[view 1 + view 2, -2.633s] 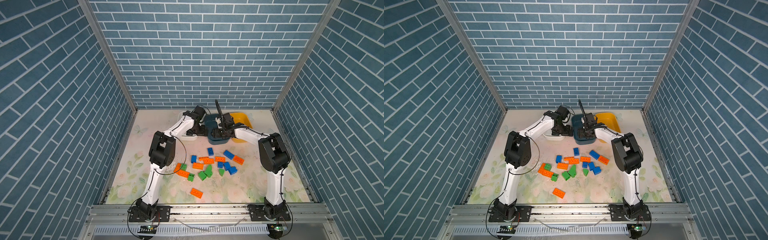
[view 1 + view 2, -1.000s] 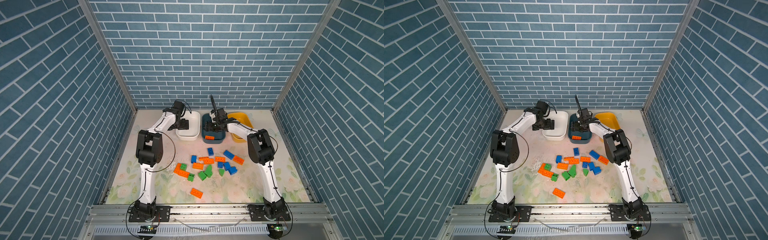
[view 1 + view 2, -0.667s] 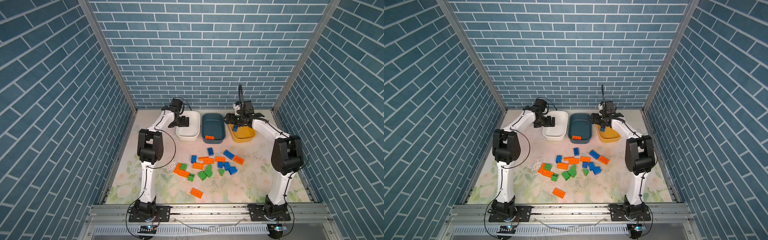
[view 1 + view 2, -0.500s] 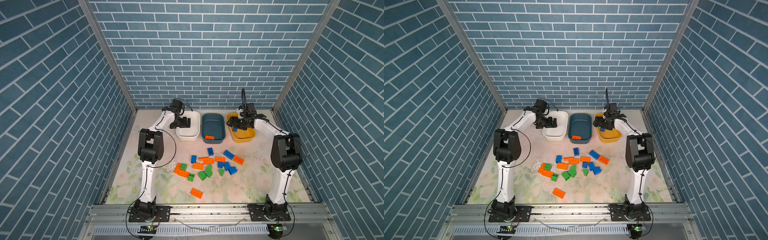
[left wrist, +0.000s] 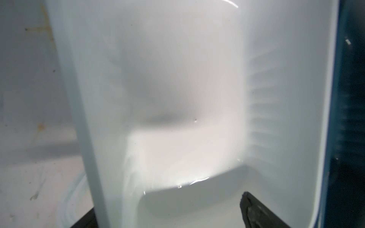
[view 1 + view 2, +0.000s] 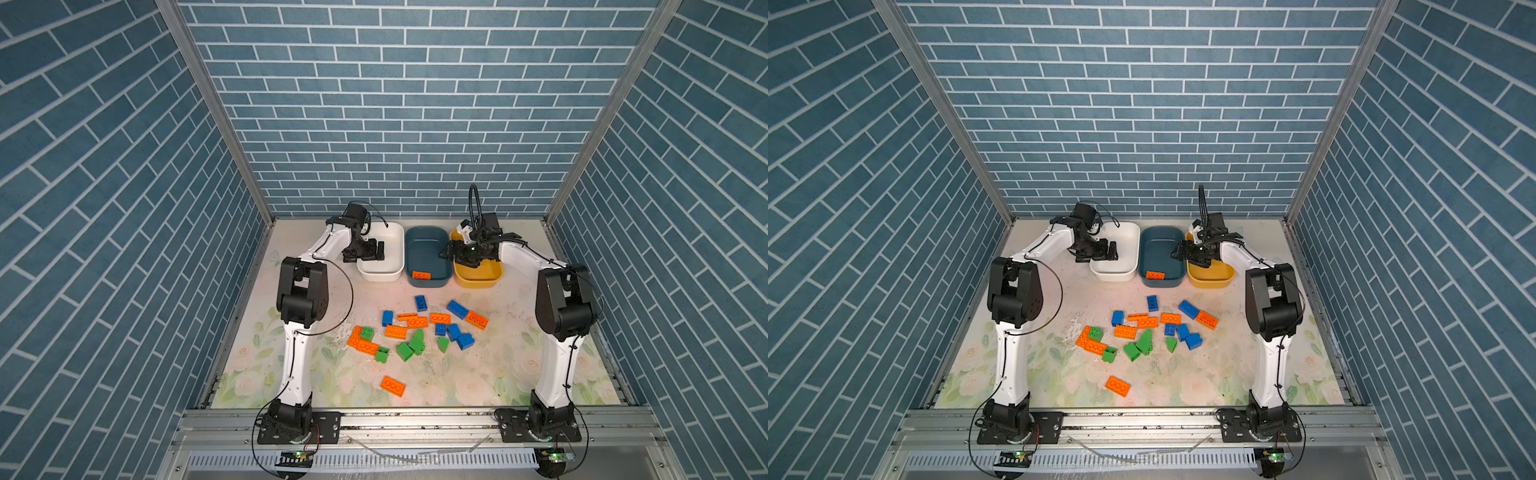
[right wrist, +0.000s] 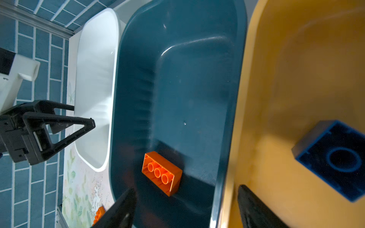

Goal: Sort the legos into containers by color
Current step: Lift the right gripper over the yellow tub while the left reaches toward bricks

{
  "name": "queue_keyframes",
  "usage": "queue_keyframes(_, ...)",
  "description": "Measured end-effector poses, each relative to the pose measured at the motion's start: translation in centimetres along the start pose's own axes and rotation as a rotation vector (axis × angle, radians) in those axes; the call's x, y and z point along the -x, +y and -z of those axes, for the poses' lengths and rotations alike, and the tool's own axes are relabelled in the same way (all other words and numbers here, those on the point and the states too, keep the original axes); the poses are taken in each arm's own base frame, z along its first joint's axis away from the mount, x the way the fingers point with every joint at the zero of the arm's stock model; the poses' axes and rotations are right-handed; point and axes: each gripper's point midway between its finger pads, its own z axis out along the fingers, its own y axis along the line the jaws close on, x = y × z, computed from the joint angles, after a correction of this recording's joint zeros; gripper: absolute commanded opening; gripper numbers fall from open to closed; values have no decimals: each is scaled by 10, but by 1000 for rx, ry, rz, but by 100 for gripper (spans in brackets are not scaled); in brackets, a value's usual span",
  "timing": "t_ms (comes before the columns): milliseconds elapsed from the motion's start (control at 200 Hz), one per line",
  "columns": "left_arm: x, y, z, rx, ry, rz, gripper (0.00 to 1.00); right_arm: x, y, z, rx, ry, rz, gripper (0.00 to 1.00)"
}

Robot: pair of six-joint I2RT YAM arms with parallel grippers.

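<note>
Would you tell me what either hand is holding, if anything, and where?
Nothing: left hand and right hand both stand open and empty; the blue brick lies loose.

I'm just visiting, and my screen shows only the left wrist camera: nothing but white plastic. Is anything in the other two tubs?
Observer: Yes. The teal tub holds one orange brick.
Operator: And the yellow one?
Observer: The yellow tub holds one blue brick, its hollow underside showing.
Operator: Is the other claw carrying anything?
Observer: No. The right gripper is open and empty, and it hovers above the rims where those two tubs meet.
</note>
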Motion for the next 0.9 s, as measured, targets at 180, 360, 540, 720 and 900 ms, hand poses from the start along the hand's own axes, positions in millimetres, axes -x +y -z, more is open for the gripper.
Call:
queue_keyframes(180,-31,23,25,134,1,11,99,-11,-13,12,-90,-18,-13,86)
queue_keyframes(360,-68,28,94,194,-105,36,99,-22,7,55,-112,-123,38,99)
queue_keyframes(540,-127,6,112,187,-102,0,95,-19,24,83,-119,-270,93,99)
queue_keyframes(720,-203,-28,78,178,71,-106,85,-20,-1,81,-206,-341,39,99)
queue_keyframes(900,-232,-29,68,202,134,-110,77,0,-5,90,-234,-447,14,99)
